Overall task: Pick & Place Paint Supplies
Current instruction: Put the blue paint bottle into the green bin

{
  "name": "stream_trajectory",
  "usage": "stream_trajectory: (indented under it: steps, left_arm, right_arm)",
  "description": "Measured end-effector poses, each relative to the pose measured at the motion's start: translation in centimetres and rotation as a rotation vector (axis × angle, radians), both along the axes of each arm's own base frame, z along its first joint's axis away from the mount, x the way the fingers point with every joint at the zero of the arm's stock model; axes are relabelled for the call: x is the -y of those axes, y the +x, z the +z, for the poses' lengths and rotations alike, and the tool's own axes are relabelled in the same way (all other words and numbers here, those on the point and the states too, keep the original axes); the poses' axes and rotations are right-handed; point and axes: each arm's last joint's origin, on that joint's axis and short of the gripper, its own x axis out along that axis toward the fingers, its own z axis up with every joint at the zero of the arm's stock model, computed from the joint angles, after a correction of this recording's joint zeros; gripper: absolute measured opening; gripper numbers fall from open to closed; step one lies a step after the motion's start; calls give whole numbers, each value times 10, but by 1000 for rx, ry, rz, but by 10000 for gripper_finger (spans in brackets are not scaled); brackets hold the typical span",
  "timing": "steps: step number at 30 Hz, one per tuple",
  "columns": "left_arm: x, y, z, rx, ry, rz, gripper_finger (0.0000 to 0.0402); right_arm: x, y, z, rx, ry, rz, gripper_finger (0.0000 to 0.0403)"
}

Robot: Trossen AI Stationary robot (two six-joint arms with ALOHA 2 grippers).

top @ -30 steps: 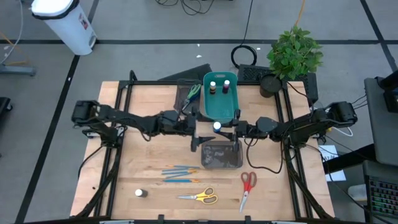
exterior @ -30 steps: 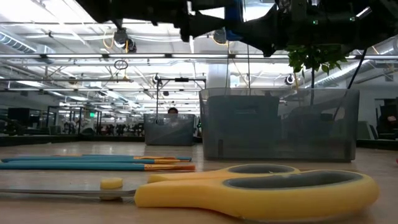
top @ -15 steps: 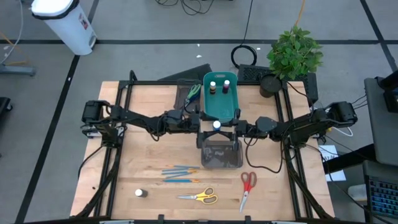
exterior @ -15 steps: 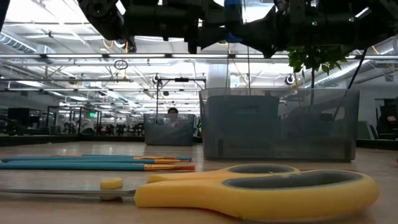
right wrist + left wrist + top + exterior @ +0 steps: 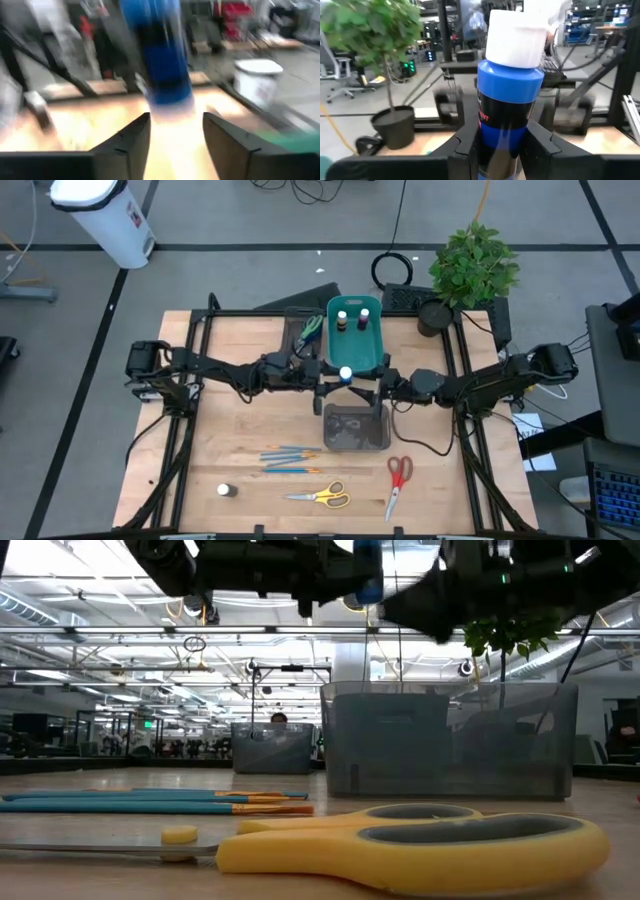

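From above, a blue paint bottle [image 5: 345, 374] changes grippers at mid-bench, between the teal bin [image 5: 355, 338] and the grey tray [image 5: 356, 427]. The left gripper [image 5: 326, 376] should clamp squarely before carrying.

Left wrist: its jaws pinch the bottle.

Right wrist: the right gripper [image 5: 172, 131], jaws spread, has clear bench behind to back away.

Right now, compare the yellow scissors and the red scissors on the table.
The yellow scissors lie crosswise with handles toward the right arm's side and blades shut; the red scissors lie lengthwise, handles toward the grey tray, blades slightly parted. Both lie flat on the table's front part, untouched.
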Motion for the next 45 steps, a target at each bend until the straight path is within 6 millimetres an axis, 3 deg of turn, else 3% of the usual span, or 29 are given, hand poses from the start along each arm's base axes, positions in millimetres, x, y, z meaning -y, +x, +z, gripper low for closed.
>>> stream_trajectory:
  steps: [3,9,13,19,22,27,31,38,45]
  left_arm:
    - [-7,-2,2,-26,-4,20,101]
    - [-17,0,-15,-141,-16,51,100]
    - [-18,2,-26,-200,-21,51,98]
    - [-19,1,-26,-210,6,96,102]
    - [-21,1,-27,-211,9,115,98]
    - [-26,1,-27,-216,-17,138,100]
    - [-28,0,-28,-226,-20,142,99]
    - [-28,0,-29,-231,-24,142,99]
    - [-28,0,-29,-231,-28,143,104]
  right_arm:
    - [3,-4,-4,-67,39,-16,226]
    - [10,-21,14,-69,68,-40,275]
    - [12,-22,53,-105,62,-50,274]
    - [12,-3,113,-245,30,-51,271]
    - [12,12,125,-329,7,-46,271]
    - [12,32,129,-400,3,-34,265]
    - [13,41,120,-442,7,-26,258]
    - [21,41,116,-470,24,-60,236]
    - [26,40,116,-470,50,-81,189]
